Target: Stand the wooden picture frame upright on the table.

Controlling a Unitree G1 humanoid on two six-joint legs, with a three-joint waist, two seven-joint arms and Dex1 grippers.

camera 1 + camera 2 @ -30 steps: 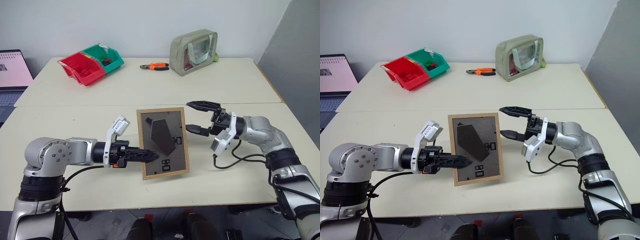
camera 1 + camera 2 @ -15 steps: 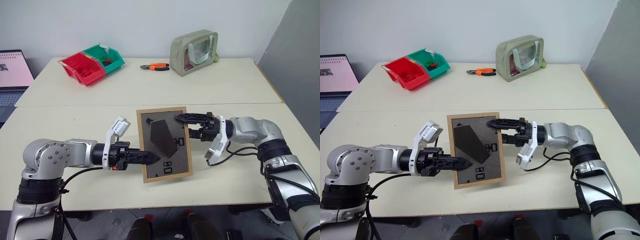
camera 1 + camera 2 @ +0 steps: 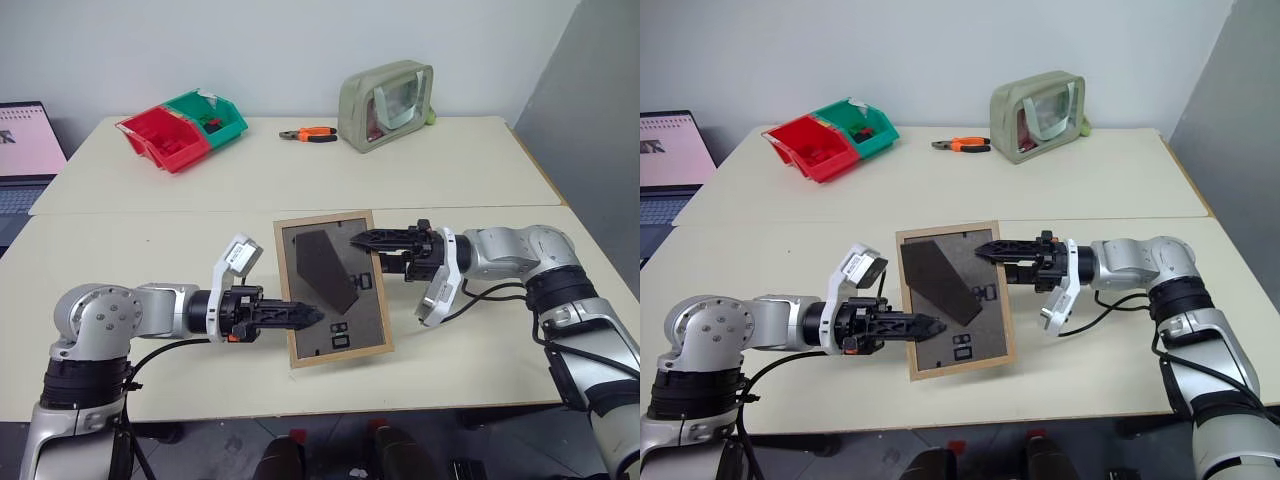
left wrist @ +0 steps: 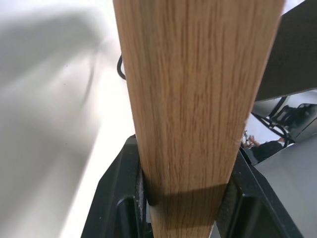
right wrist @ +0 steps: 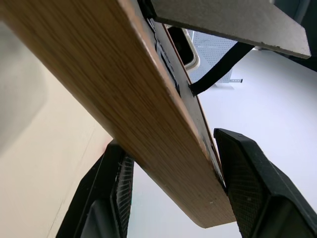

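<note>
The wooden picture frame point(image 3: 350, 310) is held roughly upright over the front slab of the table point(image 3: 200, 235). Its dark back and folded-out stand face me. Its lower edge is near the tabletop, and I cannot tell whether it touches. My left gripper point(image 3: 318, 316) reaches in from the left, shut on the frame's left edge. The left wrist view shows the wood edge point(image 4: 193, 99) squeezed between the black fingers point(image 4: 114, 198). My right gripper point(image 3: 365, 252) is closing on the upper right edge, with its fingers point(image 5: 252, 193) on either side of the frame point(image 5: 124, 89).
On the far slab stand a red bin point(image 3: 165, 140) and a green bin point(image 3: 215, 115). Orange-handled pliers point(image 3: 310, 133) and a grey-green pouch point(image 3: 387, 103) lie there too. A laptop point(image 3: 25, 150) sits beyond the table's left edge.
My right gripper, wide open beside the frame a second ago, slid left over its right edge and is closing on it. The frame shifted slightly. The left gripper stayed in place.
</note>
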